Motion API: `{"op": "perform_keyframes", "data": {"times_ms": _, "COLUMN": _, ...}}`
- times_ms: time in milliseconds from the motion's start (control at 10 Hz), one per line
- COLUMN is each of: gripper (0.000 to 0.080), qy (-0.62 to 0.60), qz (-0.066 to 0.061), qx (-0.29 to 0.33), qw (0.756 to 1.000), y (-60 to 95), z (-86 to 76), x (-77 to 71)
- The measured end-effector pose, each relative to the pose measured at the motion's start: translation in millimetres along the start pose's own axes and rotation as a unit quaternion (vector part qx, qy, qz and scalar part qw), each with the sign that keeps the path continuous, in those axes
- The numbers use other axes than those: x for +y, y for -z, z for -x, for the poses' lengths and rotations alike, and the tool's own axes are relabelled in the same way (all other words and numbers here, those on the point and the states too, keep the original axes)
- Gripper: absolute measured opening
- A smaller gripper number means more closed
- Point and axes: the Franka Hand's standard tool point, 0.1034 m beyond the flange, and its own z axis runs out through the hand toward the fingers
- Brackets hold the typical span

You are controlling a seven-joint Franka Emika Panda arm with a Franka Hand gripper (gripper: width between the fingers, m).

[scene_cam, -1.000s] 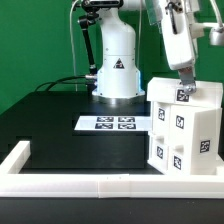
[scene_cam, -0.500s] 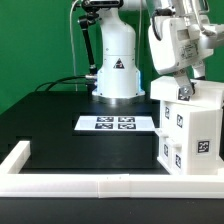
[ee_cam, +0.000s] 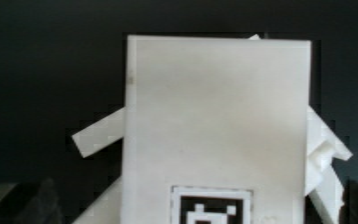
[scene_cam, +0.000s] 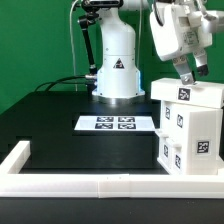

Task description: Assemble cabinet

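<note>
Nearest the camera is the low white border frame (scene_cam: 90, 185) along the bench (scene_cam: 60, 125) edge. Right behind it the cabinet (scene_cam: 187, 125) stands upright, tall axis vertical, beside the marker board (scene_cam: 114, 123). My hand (scene_cam: 186, 78) hangs just above the cabinet's top, tilted, so the cabinet's straight below me. Fingers apart or together? Apart.

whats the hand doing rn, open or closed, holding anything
hand: above the cabinet, clear of it, holding nothing; open.
</note>
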Motion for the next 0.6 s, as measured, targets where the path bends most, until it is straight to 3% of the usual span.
{"op": "perform_keyframes", "data": {"times_ms": 400, "gripper": 0.0797, "qy": 0.044, "qz": 0.004, "qx": 0.000, "qw": 0.999, "y": -0.9, "z": -0.6, "x": 0.8}}
{"op": "perform_keyframes", "data": {"times_ms": 500, "gripper": 0.0797, "qy": 0.158, "qz": 0.025, "qx": 0.002, "qw": 0.987, "y": -0.5, "z": -0.6, "x": 1.4}}
{"op": "perform_keyframes", "data": {"times_ms": 600, "gripper": 0.0797, "qy": 0.224, "qz": 0.033, "qx": -0.003, "qw": 0.974, "y": 0.5, "z": 2.3, "x": -2.1}}
